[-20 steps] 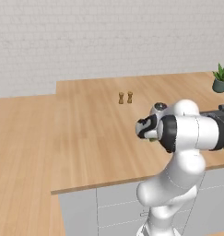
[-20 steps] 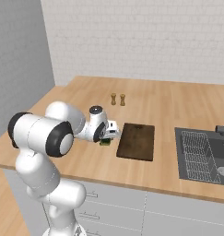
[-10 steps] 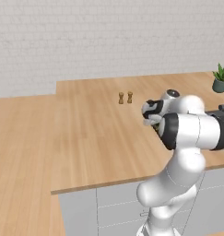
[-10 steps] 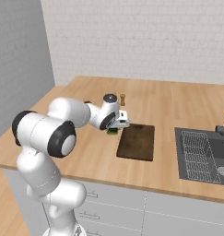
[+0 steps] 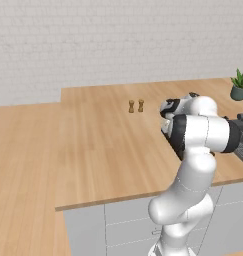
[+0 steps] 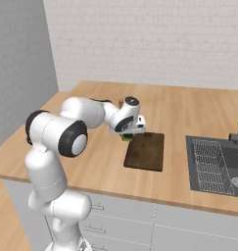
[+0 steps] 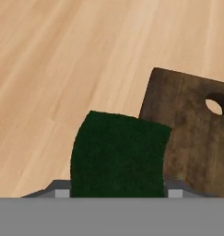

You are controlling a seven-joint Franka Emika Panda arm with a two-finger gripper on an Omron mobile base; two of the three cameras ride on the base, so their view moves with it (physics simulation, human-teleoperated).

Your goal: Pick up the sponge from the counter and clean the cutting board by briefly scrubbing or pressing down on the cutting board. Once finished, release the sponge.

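The counter stretches out beneath me, light wood planks running wide, and on it the cutting board lies flat and dark brown, with the sink basin well apart from it toward three o'clock in the right base view. In the hand view the board sits from about one to four o'clock, its hanging hole near the right edge, and its near corner passes just behind the thing I carry. That thing is the sponge, dark green, and my gripper is clamped on it, one finger tip pressing each side at the bottom of the hand view. In the right base view a sliver of green shows under my hand at the board's far left corner, at roughly eleven o'clock of the board. So the pickup is done: the sponge is off the wood and in my grasp, carried to the edge of the board. Whether it already overlaps the board or hangs just beside the corner I can't quite tell. What is left, as I judge it, is to move fully over the board, press down or scrub briefly, and then let the sponge go. The two small shakers stand far off, untouched.
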